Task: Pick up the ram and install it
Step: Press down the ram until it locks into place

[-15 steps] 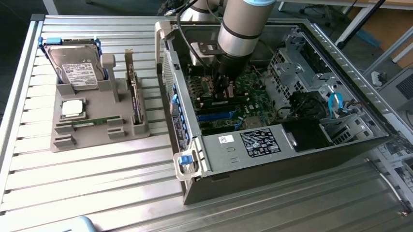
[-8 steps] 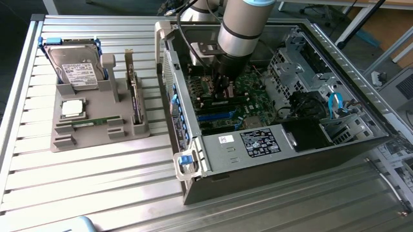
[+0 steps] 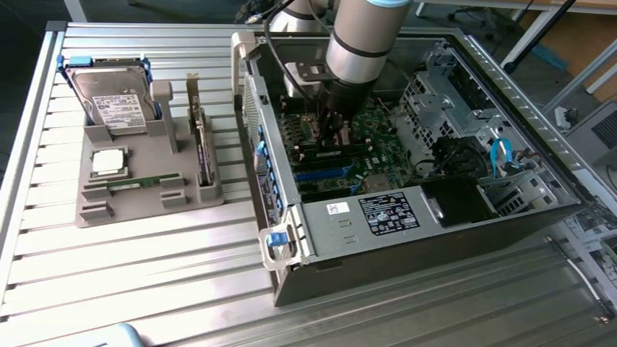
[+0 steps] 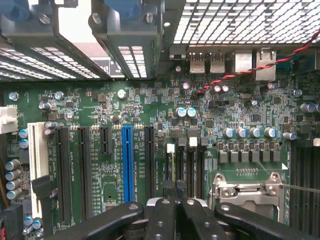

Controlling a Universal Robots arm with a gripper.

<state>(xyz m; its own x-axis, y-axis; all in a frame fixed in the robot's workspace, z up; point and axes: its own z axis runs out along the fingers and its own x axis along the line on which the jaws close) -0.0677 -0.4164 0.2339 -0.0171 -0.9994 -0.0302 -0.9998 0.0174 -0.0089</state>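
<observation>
Ram (image 3: 143, 181): flat on tray, long axis along the exterior view's left-right | case (image 3: 501, 87): open, well apart to the exterior view's right of tray (image 3: 126, 210) | gripper (image 4: 175, 200): inside case over board slots (image 4: 192, 165), fingers clenched; cannot tell whether they pinch anything; tray stick lies to the exterior view's left of it.

The ram (image 4: 173, 172), a thin green stick, is lying flat on the tray beside the case.
</observation>
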